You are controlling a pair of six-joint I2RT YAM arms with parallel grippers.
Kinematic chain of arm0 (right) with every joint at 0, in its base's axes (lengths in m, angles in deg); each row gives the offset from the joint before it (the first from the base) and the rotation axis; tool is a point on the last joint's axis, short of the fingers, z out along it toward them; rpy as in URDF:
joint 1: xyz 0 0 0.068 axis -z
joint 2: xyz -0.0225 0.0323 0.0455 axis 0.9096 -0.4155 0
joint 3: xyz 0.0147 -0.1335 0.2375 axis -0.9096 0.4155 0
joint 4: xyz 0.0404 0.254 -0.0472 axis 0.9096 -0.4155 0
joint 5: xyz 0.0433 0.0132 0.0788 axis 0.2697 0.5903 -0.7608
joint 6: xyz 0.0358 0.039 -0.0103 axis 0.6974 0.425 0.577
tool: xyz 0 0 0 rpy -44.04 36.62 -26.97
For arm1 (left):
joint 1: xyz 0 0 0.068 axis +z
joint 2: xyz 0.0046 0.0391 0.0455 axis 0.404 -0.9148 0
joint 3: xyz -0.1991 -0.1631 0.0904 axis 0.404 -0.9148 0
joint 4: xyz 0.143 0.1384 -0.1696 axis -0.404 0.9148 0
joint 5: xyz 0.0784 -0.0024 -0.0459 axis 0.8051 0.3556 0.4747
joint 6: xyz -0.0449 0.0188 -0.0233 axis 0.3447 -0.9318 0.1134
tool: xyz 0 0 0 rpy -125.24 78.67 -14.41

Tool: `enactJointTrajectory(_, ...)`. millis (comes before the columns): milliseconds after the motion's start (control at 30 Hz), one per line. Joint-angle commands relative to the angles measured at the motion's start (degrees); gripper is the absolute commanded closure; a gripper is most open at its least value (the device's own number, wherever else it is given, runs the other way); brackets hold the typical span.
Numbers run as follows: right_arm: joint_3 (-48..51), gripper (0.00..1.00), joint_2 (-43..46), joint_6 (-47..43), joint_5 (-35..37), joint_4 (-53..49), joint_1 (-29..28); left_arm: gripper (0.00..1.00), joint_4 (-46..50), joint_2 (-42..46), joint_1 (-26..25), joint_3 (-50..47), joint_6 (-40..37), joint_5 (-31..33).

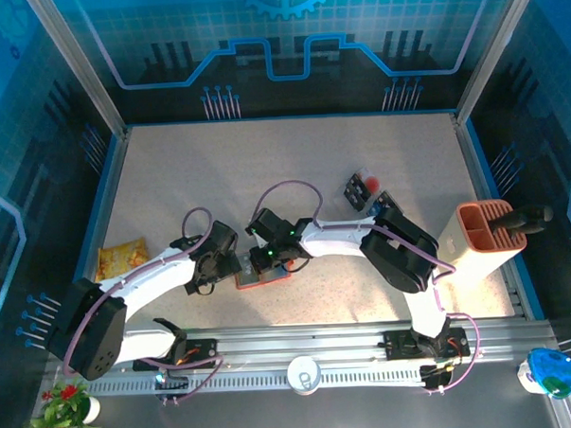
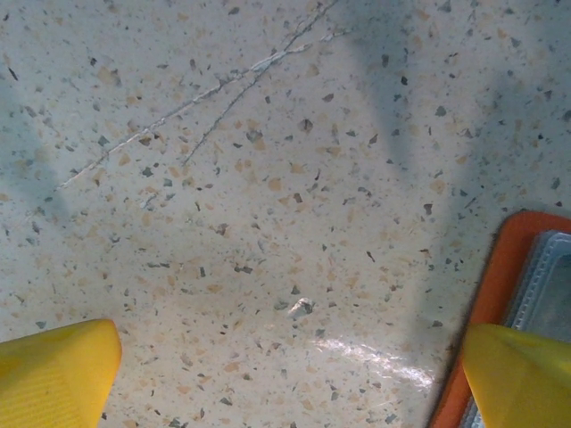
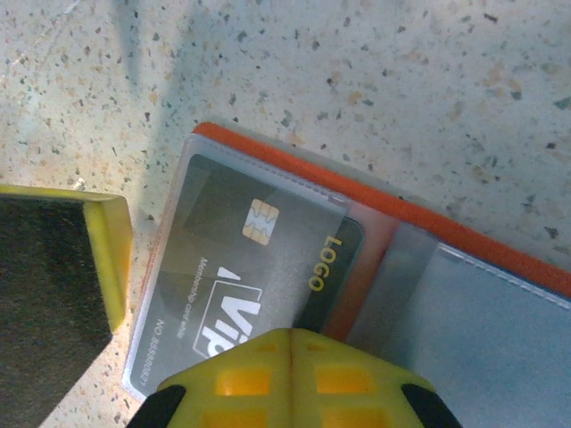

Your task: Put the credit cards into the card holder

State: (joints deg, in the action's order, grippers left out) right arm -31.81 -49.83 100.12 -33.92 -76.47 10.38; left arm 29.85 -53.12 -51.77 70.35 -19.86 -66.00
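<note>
Card holder (image 1: 263, 275) lies open on the table (image 1: 199, 180), left gripper (image 2: 285, 374) spread wide at its edge, apparently to brace it, while the right gripper (image 3: 290, 357), clenched shut, meets a dark card (image 3: 259, 259) part-seated in the clear pocket (image 3: 187, 178), likely to push it home.

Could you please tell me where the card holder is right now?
In the top view the card holder lies open on the table, left of centre, between the left gripper and right gripper.
</note>
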Motion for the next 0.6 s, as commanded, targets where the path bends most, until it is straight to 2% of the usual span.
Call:
enactJointTrajectory(0,-0.7,0.95,0.9,-0.4,-1.1,-0.5,0.3,0.01,-0.2,-0.4,0.5,0.2,-0.9,-1.0)
enactJointTrajectory(300,5.8,0.91,11.0,-2.3,0.3,0.3,4.7,0.01,1.4,2.6,0.4,4.5,-2.9,-2.3)
enactJointTrajectory(567,10.1,0.92,11.9,-3.4,-3.3,2.9,10.7,0.01,0.0,5.6,-2.2,7.2,-1.4,-5.3)
